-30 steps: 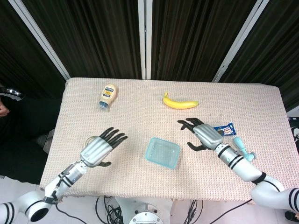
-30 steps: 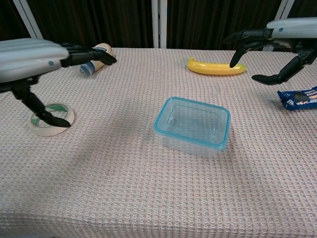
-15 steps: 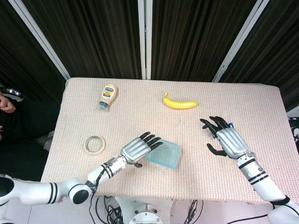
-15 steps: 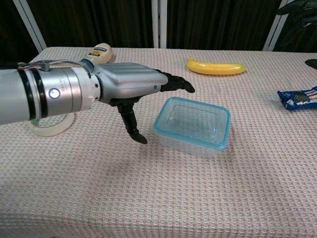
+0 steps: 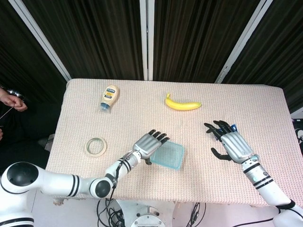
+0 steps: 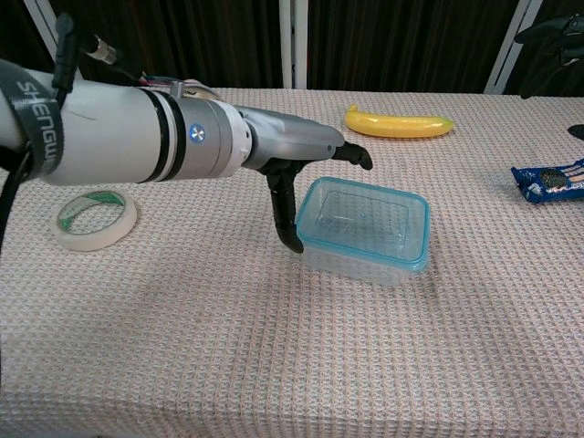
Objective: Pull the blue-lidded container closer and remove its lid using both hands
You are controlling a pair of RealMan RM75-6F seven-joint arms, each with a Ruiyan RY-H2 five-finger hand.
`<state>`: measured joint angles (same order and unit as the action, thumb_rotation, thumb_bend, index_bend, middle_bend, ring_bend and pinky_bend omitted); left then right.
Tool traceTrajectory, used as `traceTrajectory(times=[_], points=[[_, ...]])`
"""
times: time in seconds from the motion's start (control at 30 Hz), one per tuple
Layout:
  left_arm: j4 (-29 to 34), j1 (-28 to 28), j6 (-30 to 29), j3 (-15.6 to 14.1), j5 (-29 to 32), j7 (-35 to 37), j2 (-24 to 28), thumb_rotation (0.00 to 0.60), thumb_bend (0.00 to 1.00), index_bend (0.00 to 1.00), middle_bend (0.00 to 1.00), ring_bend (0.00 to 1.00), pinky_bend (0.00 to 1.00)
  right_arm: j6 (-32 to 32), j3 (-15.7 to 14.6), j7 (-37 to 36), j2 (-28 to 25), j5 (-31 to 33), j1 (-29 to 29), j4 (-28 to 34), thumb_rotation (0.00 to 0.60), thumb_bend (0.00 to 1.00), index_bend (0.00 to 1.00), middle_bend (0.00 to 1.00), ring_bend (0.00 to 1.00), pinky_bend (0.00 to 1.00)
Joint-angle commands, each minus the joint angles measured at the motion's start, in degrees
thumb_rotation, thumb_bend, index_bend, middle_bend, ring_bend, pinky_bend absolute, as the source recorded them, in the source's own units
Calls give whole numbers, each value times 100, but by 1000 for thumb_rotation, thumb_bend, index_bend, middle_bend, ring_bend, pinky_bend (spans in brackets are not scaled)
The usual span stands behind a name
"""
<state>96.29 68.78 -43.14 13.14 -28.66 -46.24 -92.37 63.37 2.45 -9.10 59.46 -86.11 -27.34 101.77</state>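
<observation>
The clear container with a blue-rimmed lid (image 5: 167, 155) (image 6: 367, 229) stands near the table's front middle. My left hand (image 5: 150, 143) (image 6: 294, 151) is at its left end with fingers stretched out flat just beyond the far-left corner. Its thumb (image 6: 287, 217) points down against the container's left wall. It grips nothing. My right hand (image 5: 232, 144) hovers with fingers spread well to the right of the container and apart from it. In the chest view only its dark fingers (image 6: 550, 32) show, at the top right corner.
A banana (image 5: 182, 103) (image 6: 399, 124) lies behind the container. A roll of tape (image 5: 96, 146) (image 6: 94, 219) sits at the left, and a mayonnaise bottle (image 5: 109, 98) lies at the far left. A blue snack packet (image 6: 547, 178) lies at the right, under my right hand.
My left hand has moved further right until its thumb meets the container's left side, and the container has shifted slightly to the right. The right hand has moved right and slightly up.
</observation>
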Motion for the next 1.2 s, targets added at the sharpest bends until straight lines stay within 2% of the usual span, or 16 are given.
traceTrajectory(times=[0.03,0.27,0.47,0.63,0.7,0.77,0.83,1.0,1.2], points=[[71,356,-85,-132,375,-107,61,600,1,0,0,0,5,2,-13,-25,8,-29,14,-15,600,327,0,247,0,0],[12,756,-52,-260,939,64,53,600,1,0,0,0,13,10,-60,-48,21,-105,63,-36,600,327,0,248,0,0],[-84,963,-37,-355,1163,258,23,600,1,0,0,0,23,26,-94,-43,29,-140,110,-37,600,327,0,249,0,0],[-167,1026,100,-380,1227,556,-50,600,1,9,42,0,89,39,-186,5,88,-341,133,-37,600,327,0,265,0,2],[-266,1028,6,-386,1144,668,-151,600,1,46,82,13,120,88,-260,13,200,-558,140,-70,600,337,0,285,6,65],[-355,1014,-106,-390,1066,773,-258,600,1,110,161,68,165,154,-358,37,378,-872,133,-178,600,364,19,304,44,193],[-433,1001,-214,-402,1018,838,-338,600,1,159,226,126,212,220,-429,131,590,-1118,129,-319,600,377,80,325,95,287],[-622,998,-489,-492,993,838,-518,600,1,216,293,192,263,307,-480,318,1402,-1506,53,-929,600,353,221,353,146,352],[-658,992,-671,-528,1072,777,-571,600,1,217,290,193,269,614,-362,724,2377,-1759,-4,-1878,600,191,306,368,153,359]])
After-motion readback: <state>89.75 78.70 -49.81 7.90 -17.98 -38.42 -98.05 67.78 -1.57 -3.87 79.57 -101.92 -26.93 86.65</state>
